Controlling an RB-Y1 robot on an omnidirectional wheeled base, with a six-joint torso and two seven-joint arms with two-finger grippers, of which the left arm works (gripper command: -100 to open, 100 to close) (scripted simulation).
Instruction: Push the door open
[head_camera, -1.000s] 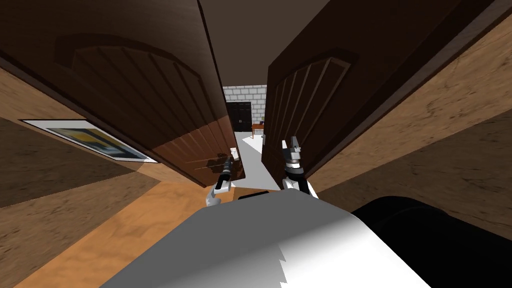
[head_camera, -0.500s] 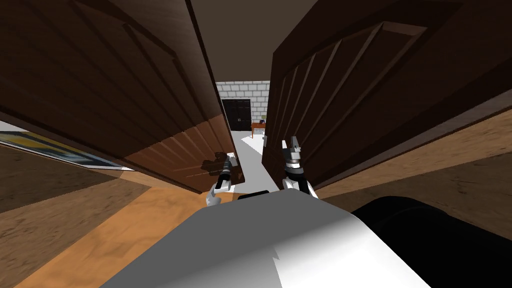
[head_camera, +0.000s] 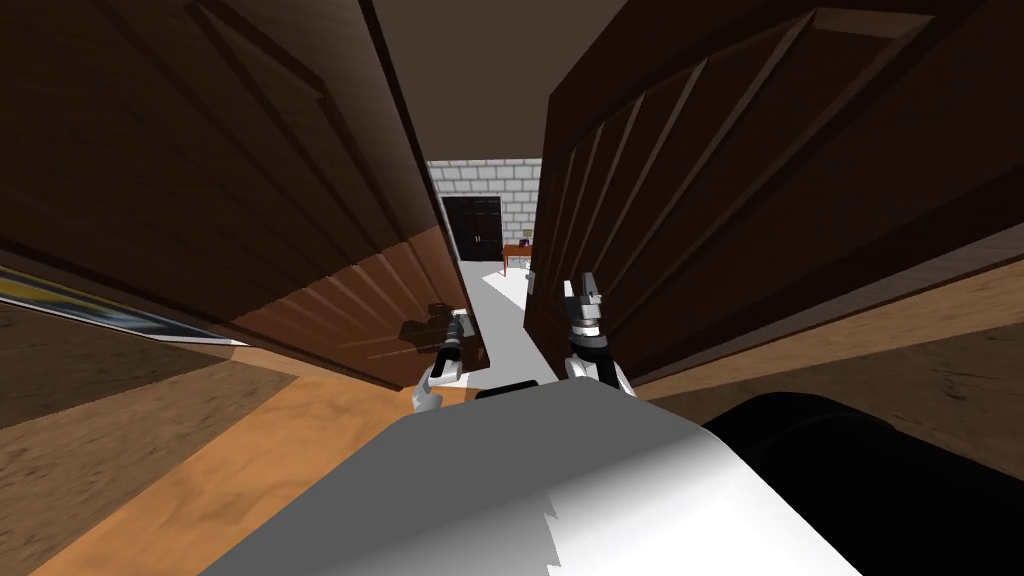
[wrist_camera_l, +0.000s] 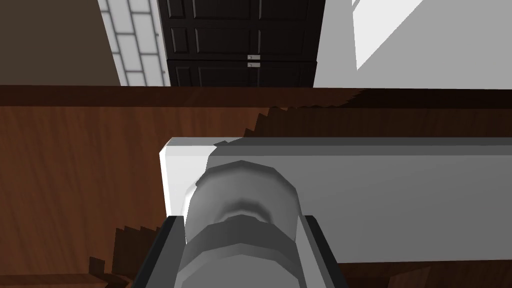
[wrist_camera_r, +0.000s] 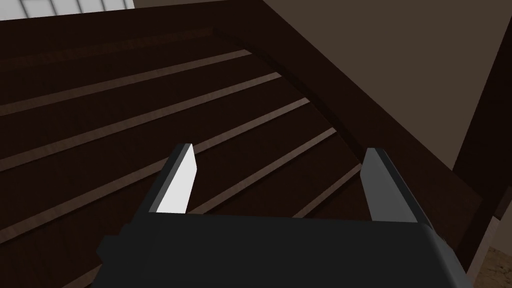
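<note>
At the free edge of the left door leaf, which stands ajar, the grey handle sits clamped in the left gripper, while the right gripper, fingers spread, hovers just beside the right leaf.

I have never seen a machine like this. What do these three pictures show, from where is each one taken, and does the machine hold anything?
This is a two-armed robot standing at a dark brown double door. The wide picture comes from a camera on its head, looking down. The left door leaf and the right door leaf stand partly open. Through the gap you see a grey brick wall and a small wooden table. The other two pictures come from cameras on the wrists. The left hand is closed on the grey door handle, which sits on a pale plate. The right hand is open and holds nothing; it faces the grooved right leaf.
</note>
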